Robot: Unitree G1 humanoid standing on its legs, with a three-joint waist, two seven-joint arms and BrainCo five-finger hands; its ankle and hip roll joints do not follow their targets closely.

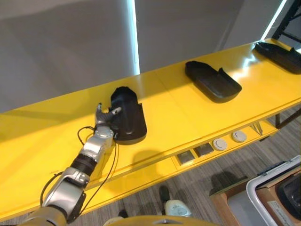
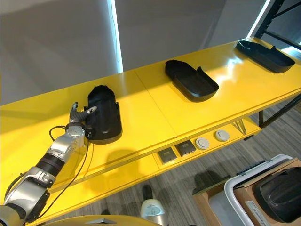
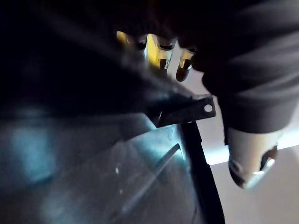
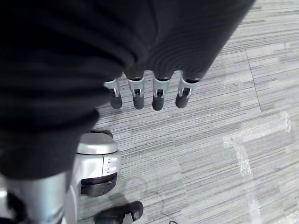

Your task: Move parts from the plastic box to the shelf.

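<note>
Three black moulded parts lie on the yellow shelf (image 1: 178,101): one at the left (image 1: 127,115), one in the middle (image 1: 211,80), one at the far right (image 1: 280,55). My left hand (image 1: 101,126) rests against the left part's near-left edge, fingers straight and pointing up, thumb reaching over the part's rim. The left wrist view has this part (image 3: 93,154) right in front of the fingers (image 3: 161,53). My right hand (image 4: 149,88) hangs over the grey floor with relaxed fingers and holds nothing. The white-rimmed plastic box (image 2: 244,186) at the lower right holds another black part (image 2: 282,195).
Two dark square sockets (image 1: 195,153) and two round white caps (image 1: 229,140) sit in the shelf's lower front ledge. A black rack frame (image 1: 289,19) stands at the far right. A grey wall backs the shelf. Grey carpet (image 4: 210,163) lies below.
</note>
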